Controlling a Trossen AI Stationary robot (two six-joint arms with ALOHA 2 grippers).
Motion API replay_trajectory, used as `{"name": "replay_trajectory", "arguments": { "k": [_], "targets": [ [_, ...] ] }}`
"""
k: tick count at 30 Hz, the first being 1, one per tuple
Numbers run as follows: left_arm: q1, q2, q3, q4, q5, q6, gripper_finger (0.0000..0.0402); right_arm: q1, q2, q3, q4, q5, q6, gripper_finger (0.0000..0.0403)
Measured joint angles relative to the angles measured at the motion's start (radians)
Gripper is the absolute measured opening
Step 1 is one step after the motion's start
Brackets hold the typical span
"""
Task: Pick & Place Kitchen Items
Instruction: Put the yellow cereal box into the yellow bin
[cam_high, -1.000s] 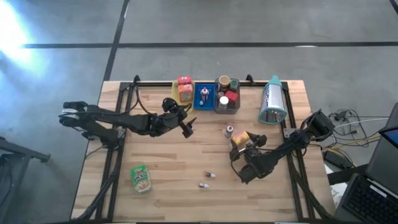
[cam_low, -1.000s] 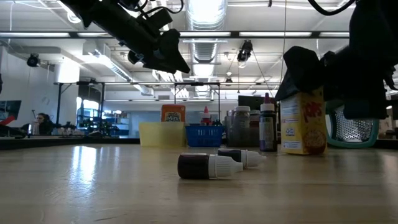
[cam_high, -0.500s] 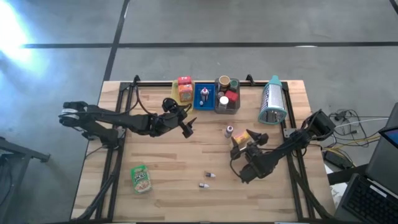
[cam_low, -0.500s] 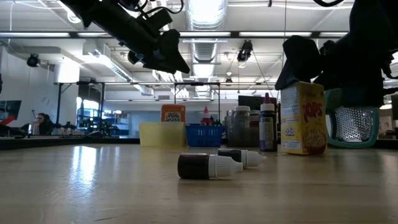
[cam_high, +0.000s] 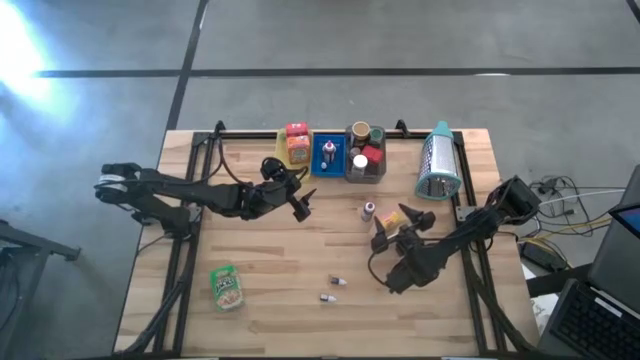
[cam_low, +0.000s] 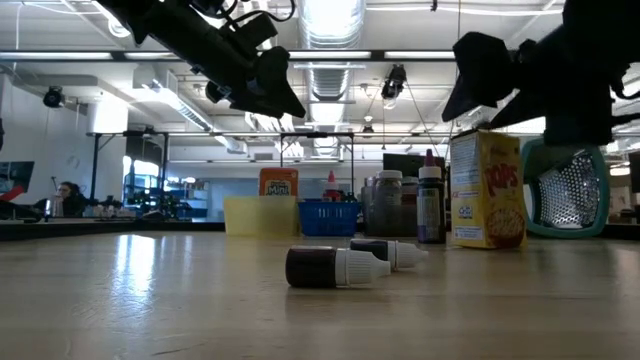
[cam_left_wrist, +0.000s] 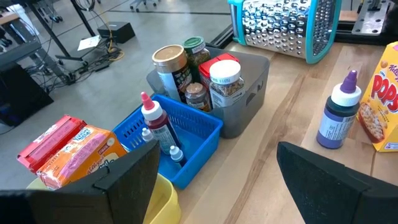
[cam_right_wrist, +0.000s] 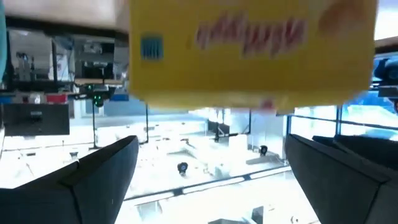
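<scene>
Right pincer (cam_high: 397, 236) has risen, spread wide above yellow box (cam_low: 487, 190); left pincer (cam_high: 300, 205) parted, empty.

Yellow cereal box (cam_low: 487, 190) stands upright beside a purple-capped bottle (cam_low: 430, 205); two dropper vials (cam_low: 335, 267) lie sideways mid-table; green pouch (cam_high: 227, 287) lies flat
</scene>
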Motion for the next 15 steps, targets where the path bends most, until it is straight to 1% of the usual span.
{"name": "replay_trajectory", "arguments": {
  "k": [2, 5, 7, 9, 10, 12, 15],
  "targets": [
    [0.000, 0.000, 0.000, 0.000, 0.000, 0.000, 0.0328, 0.000, -0.001, 0.017, -0.054, 0.018, 0.033, 0.0400],
    [0.000, 0.000, 0.000, 0.000, 0.000, 0.000, 0.0328, 0.000, -0.015, 0.050, -0.177, 0.027, 0.145, 0.0400],
    [0.000, 0.000, 0.000, 0.000, 0.000, 0.000, 0.0328, 0.000, -0.027, 0.080, -0.255, 0.019, 0.268, 0.0400],
    [0.000, 0.000, 0.000, 0.000, 0.000, 0.000, 0.0328, 0.000, -0.044, 0.112, -0.305, -0.014, 0.429, 0.0400],
    [0.000, 0.000, 0.000, 0.000, 0.000, 0.000, 0.0328, -0.001, -0.057, 0.129, -0.308, -0.040, 0.511, 0.0400],
    [0.000, 0.000, 0.000, -0.001, 0.000, 0.000, 0.0328, -0.006, -0.081, 0.166, -0.308, -0.131, 0.662, 0.0400],
    [0.000, 0.000, 0.000, -0.002, 0.000, 0.000, 0.0328, -0.021, -0.117, 0.229, -0.293, -0.339, 0.841, 0.0400]
  ]
}}
